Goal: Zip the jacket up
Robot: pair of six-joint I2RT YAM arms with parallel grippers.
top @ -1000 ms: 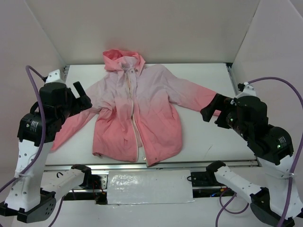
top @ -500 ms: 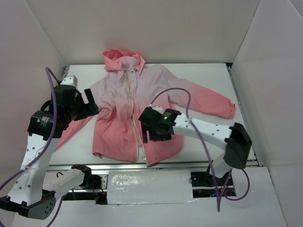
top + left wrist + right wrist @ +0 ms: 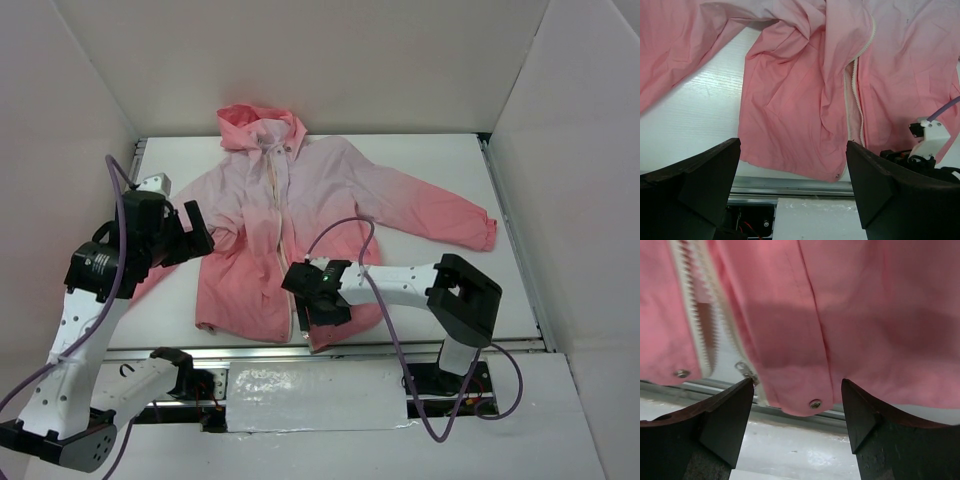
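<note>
The jacket [image 3: 330, 215] lies flat on the white table, hood at the back, coral hem toward me. Its pale zipper [image 3: 284, 230] is open along the lower front. My left gripper [image 3: 193, 235] is open and empty, hovering over the jacket's left side by the sleeve; in the left wrist view [image 3: 792, 200] it looks down on the left front panel [image 3: 795, 105] and the zipper teeth [image 3: 855, 95]. My right gripper [image 3: 318, 305] is open and empty, low over the hem at the zipper's bottom end. Its view [image 3: 797, 425] shows the hem corner with a snap [image 3: 815, 403] and the metal zipper slider [image 3: 746, 371] between the fingers.
A metal rail [image 3: 430, 345] runs along the table's near edge just below the hem. A white plate [image 3: 315, 395] lies between the arm bases. White walls close in the left, back and right. The right arm's purple cable [image 3: 345, 235] loops over the jacket.
My right arm has swung from the right side across the table and come down at the jacket's hem by the zipper. My left gripper has shifted slightly right and nearer.
</note>
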